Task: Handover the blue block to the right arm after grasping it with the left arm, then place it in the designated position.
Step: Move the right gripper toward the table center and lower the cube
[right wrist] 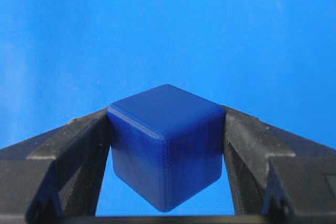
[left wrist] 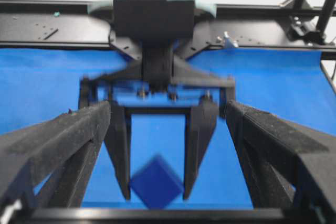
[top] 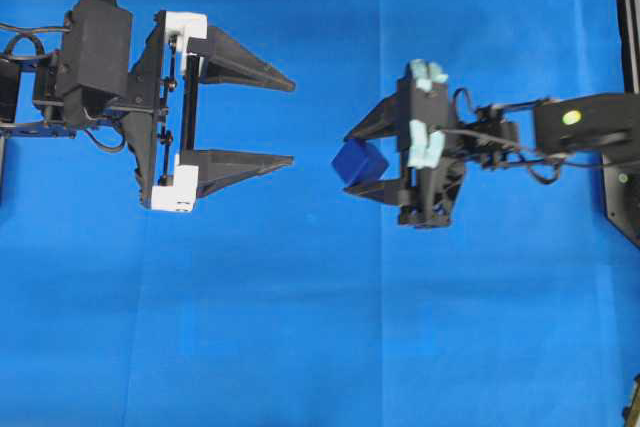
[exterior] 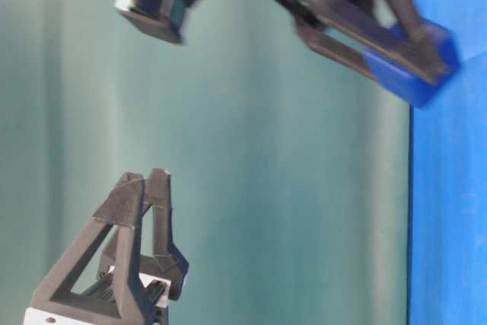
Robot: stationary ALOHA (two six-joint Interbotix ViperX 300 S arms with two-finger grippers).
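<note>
Since your right gripper (top: 352, 161) pinches the blue block (top: 359, 161) and the left gripper (top: 288, 119) stands spread, placement comes next: lower it to the blue cloth (top: 300, 327).

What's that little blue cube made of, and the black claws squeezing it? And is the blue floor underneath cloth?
The blue block looks like smooth, glossy plastic: soft highlights run along its rounded edges. The right gripper fingers look like matte, grainy black plastic, perhaps 3D-printed. The blue surface seems to be cloth or paper, with faint fold lines; which one is hard to tell.
</note>
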